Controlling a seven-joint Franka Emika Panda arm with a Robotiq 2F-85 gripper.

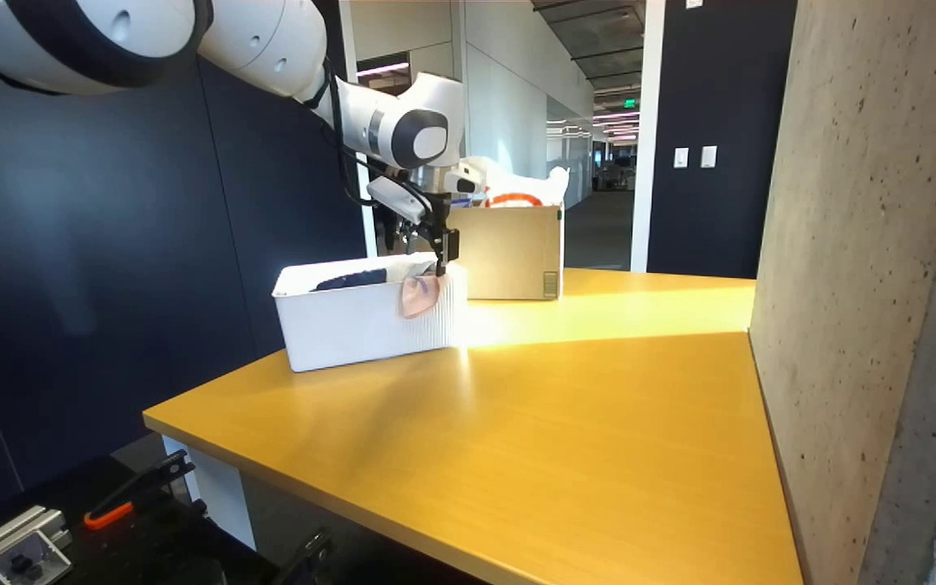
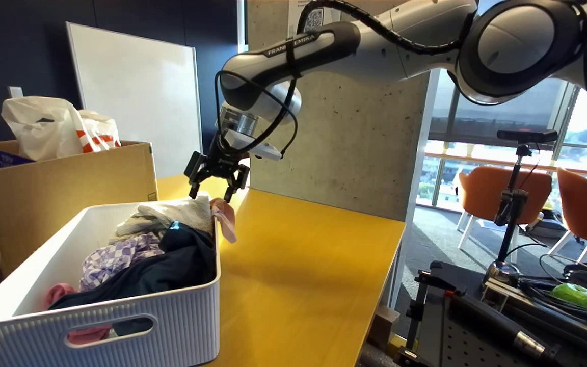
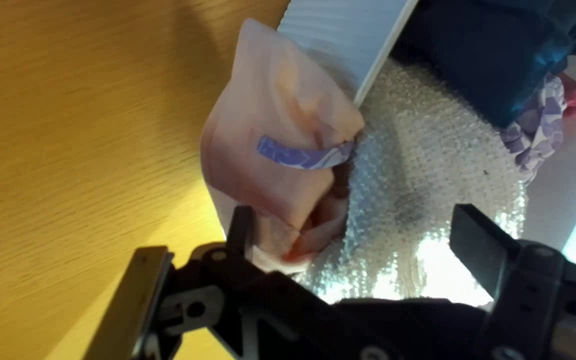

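My gripper (image 3: 353,215) is open and empty, its fingers wide apart. In both exterior views it is over the far corner of a white ribbed basket (image 1: 346,333) (image 2: 186,321), fingers pointing down (image 1: 441,266) (image 2: 211,196). One finger is over a pale pink cloth (image 3: 268,120) with a purple patterned strip, which hangs over the basket's rim (image 2: 226,221). The other finger is over a cream textured towel (image 3: 418,150) (image 2: 186,211). Whether the fingertips touch the cloths I cannot tell. A navy cloth (image 2: 166,275), a purple checkered cloth (image 2: 115,257) and a reddish-pink cloth (image 2: 59,294) lie in the basket.
The basket stands on a yellow table (image 1: 598,439) near its edge. A cardboard box (image 1: 509,252) (image 2: 69,188) with white plastic bags (image 2: 44,127) stands close beside it. A concrete wall (image 1: 858,284) (image 2: 344,153) borders the table. A whiteboard (image 2: 135,97) is behind.
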